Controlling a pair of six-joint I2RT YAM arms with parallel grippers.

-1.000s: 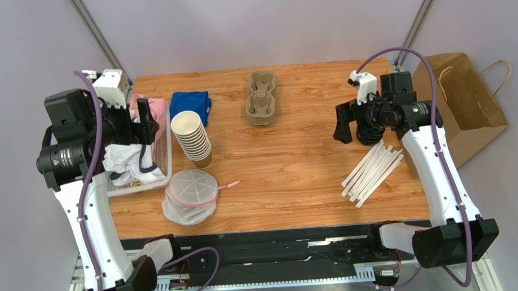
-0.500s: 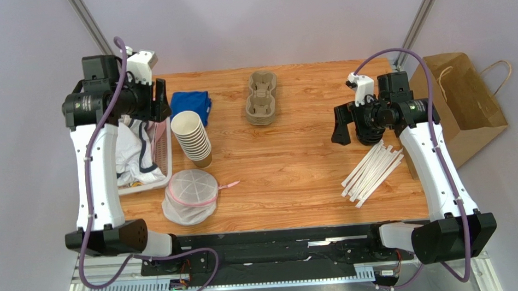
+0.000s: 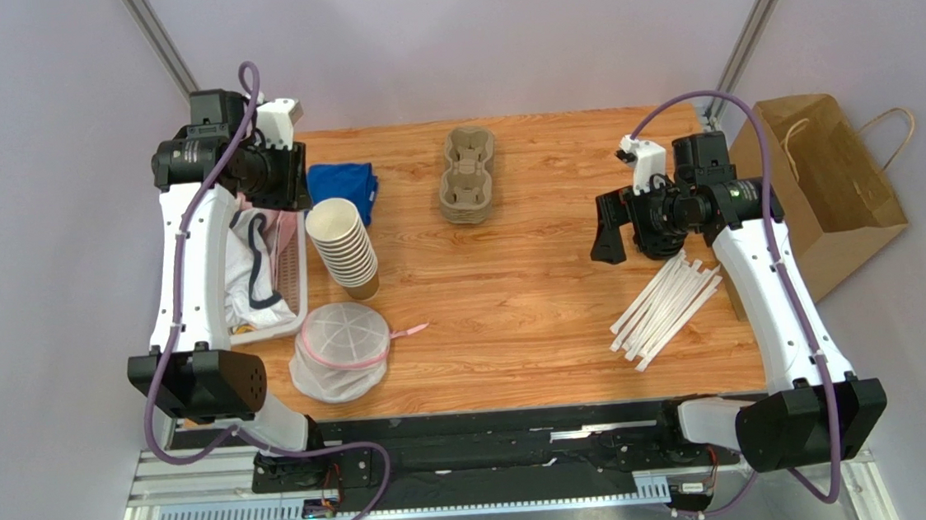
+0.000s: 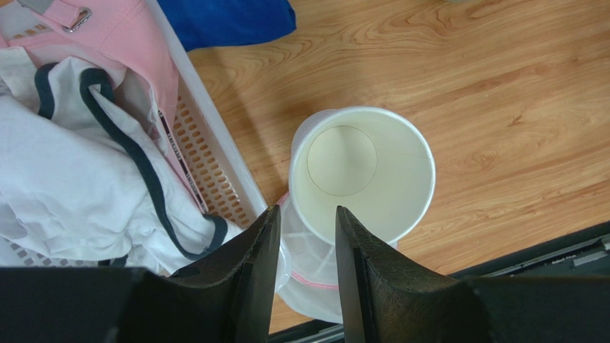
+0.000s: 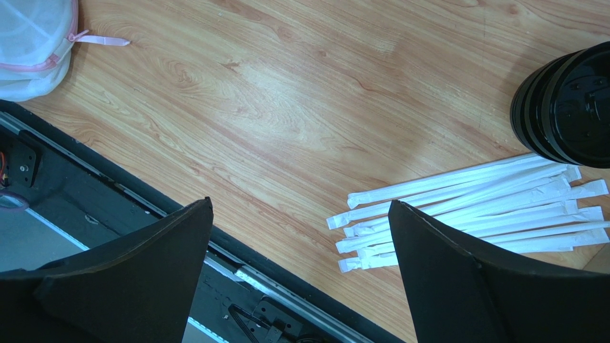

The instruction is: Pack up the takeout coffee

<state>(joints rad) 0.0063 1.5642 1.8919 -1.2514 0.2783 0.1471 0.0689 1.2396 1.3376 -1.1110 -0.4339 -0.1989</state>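
Left gripper [image 4: 306, 214] stands narrowly parted, right gripper [image 5: 301, 207] spread wide.

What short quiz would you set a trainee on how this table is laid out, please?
1. True or false: the wrapped straws lie inside the brown paper bag.
2. Which lies nearest the stack of paper cups? A) the blue cloth B) the cardboard cup carrier C) the brown paper bag
3. How do the jaws of the right gripper stand, and do they hold anything?
Key: 1 false, they lie on the table; 2 A; 3 wide open, holding nothing.
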